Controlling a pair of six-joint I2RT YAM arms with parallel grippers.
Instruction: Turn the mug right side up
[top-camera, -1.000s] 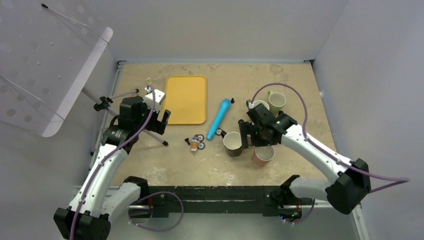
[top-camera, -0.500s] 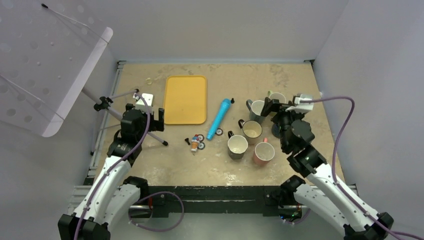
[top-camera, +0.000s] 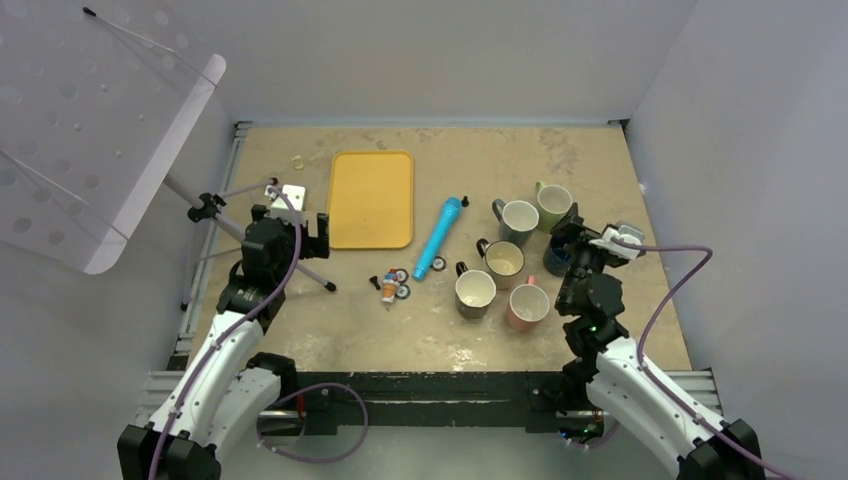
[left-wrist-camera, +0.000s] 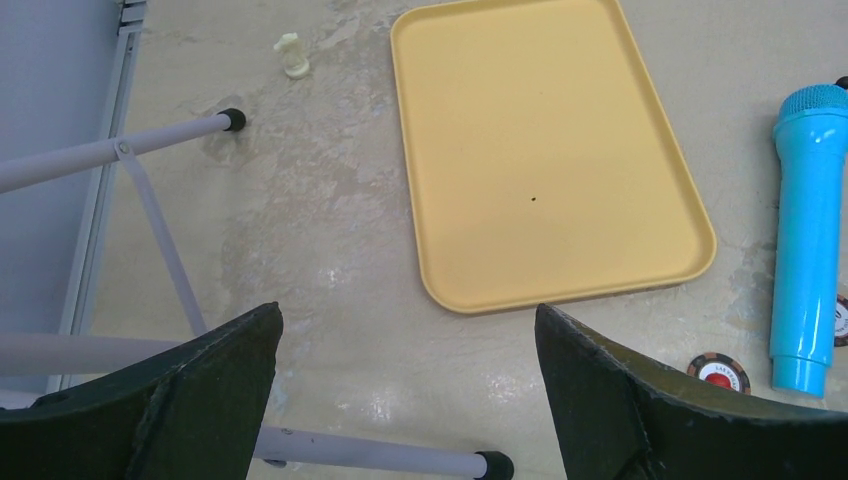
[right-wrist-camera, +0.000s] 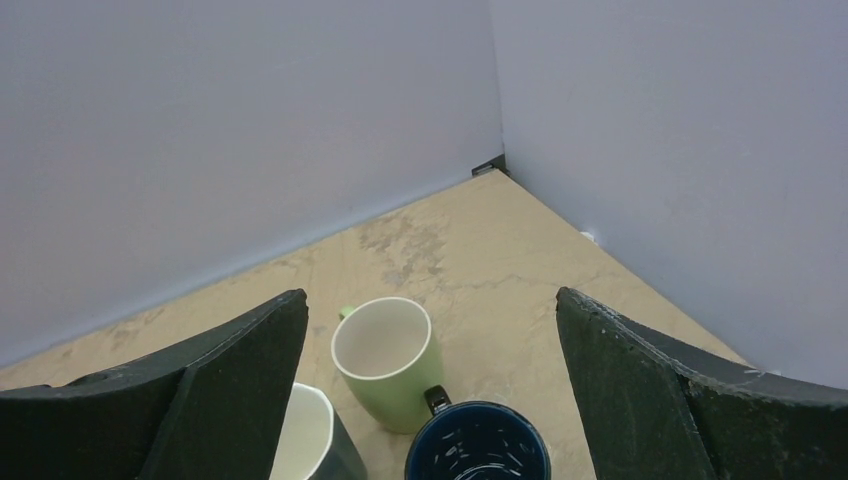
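Observation:
Several mugs stand mouth up on the right of the table: a grey mug (top-camera: 518, 218), a green mug (top-camera: 553, 202), a tan mug (top-camera: 503, 260), a dark mug (top-camera: 475, 292) and a pink mug (top-camera: 528, 305). A dark blue mug (top-camera: 553, 262) is partly hidden under my right gripper (top-camera: 572, 235). The right wrist view shows the green mug (right-wrist-camera: 385, 360), the dark blue mug (right-wrist-camera: 478, 447) and the grey mug (right-wrist-camera: 303, 440), all upright. My right gripper (right-wrist-camera: 430, 295) is open and empty above them. My left gripper (top-camera: 292, 222) (left-wrist-camera: 407, 308) is open and empty over bare table.
A yellow tray (top-camera: 371, 198) (left-wrist-camera: 545, 150) lies at the back middle. A blue toy microphone (top-camera: 437, 237) (left-wrist-camera: 810, 230) and small round chips (top-camera: 397, 284) lie beside it. A tripod leg (left-wrist-camera: 380, 455) runs under my left gripper. Walls close the right corner.
My right gripper has left the tan mug, which stands upright, and swung right to above the dark blue and green mugs. My left arm pulled back slightly.

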